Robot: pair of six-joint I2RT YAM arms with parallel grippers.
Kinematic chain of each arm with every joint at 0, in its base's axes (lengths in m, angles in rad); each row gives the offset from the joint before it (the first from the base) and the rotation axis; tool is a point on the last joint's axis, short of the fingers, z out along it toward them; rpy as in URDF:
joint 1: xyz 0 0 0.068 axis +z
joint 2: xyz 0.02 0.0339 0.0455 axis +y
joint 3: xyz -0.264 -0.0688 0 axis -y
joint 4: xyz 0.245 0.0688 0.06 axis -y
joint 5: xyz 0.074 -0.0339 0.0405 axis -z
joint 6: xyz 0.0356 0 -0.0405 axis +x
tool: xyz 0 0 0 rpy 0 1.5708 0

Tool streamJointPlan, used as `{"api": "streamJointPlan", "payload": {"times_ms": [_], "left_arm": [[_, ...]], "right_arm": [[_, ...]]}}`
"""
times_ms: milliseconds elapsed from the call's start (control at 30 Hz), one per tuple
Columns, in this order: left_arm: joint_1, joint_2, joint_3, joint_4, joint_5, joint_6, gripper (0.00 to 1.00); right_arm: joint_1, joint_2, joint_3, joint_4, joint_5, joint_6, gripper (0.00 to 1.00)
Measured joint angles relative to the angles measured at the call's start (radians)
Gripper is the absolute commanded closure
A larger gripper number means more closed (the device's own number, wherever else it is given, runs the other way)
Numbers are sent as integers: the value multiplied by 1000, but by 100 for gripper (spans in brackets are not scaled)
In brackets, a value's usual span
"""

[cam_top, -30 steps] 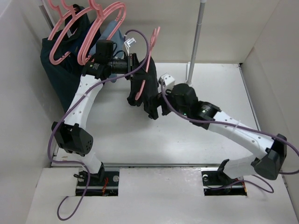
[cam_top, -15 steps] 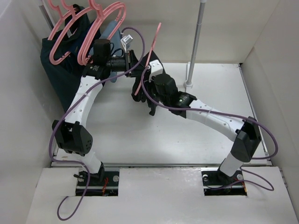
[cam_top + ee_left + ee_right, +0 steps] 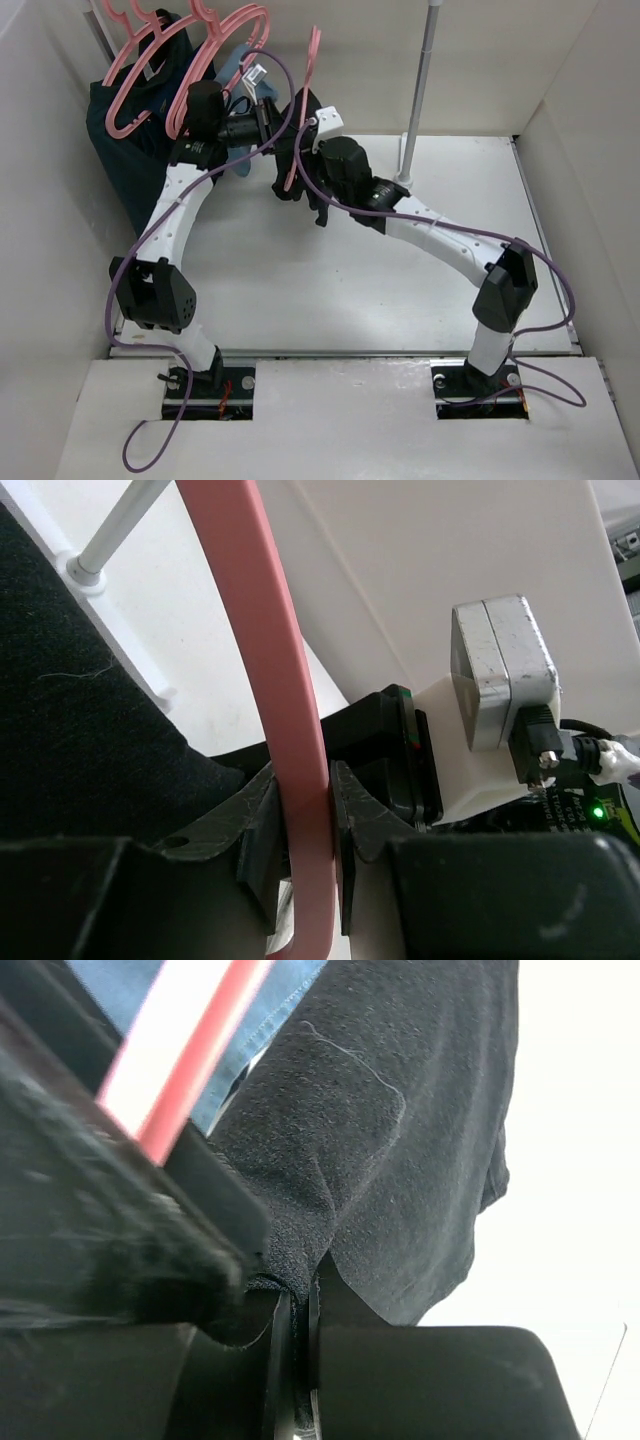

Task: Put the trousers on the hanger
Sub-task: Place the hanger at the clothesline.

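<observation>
Top external, far left: spare pink hangers (image 3: 150, 60) crowd the back-left corner over a dark teal garment (image 3: 115, 140) draped against the left wall. A light blue garment (image 3: 238, 62) shows just behind them.
Left gripper: my left gripper (image 3: 305, 845) is clamped on a pink bar of the hanger (image 3: 265, 660), one finger pressed to each side. It is held high, near the back wall.
Hanger: seen from above, it stands steeply tilted. Its upper end reaches toward the back wall and its lower part lies against black cloth.
Trousers: the trousers (image 3: 400, 1160) hang bunched between my two wrists, touching the hanger. I cannot tell whether the lowest fold meets the table.
Right gripper: my right gripper (image 3: 300, 1305) is pinched closed on a fold of the trousers, with fabric caught between the jaws. It sits just beside the left gripper.
Pole: a white pole (image 3: 420, 90) stands upright at the back of the table, its base near my right forearm.
Open room: the white table (image 3: 300, 290) lies bare between my arms and from the pole across to the right wall (image 3: 590, 150). The tight side is the left corner.
</observation>
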Motion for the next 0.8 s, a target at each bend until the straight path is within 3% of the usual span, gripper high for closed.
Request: {"api": "streamJointPlan", "payload": {"times_ms": [33,67,100,133,267,367,667,800], "left_arm": [[3,0,-6,13,-4,-9,100],[6,0,-11,27,-6,-22,100],[7,0,-17,45,-7,-45,100],[9,0,-26,76,-4,-83,100],[25,3,-66,320,32,-333,100],[20,22,-59,452,76,-463,100],[4,63,28,757,145,-703,100],[3,85,38,924,145,-825,100]], "right_arm": [[-5,6,4,0,-8,-1,94],[-10,9,4,0,-19,-2,80],[-15,10,4,0,-28,0,62],[-21,10,4,1,-37,3,30],[-50,1,2,17,-55,6,5],[-60,-47,-39,33,-58,8,2],[-60,-431,-332,50,-21,21,0],[-60,-497,-379,47,6,37,0]]}}
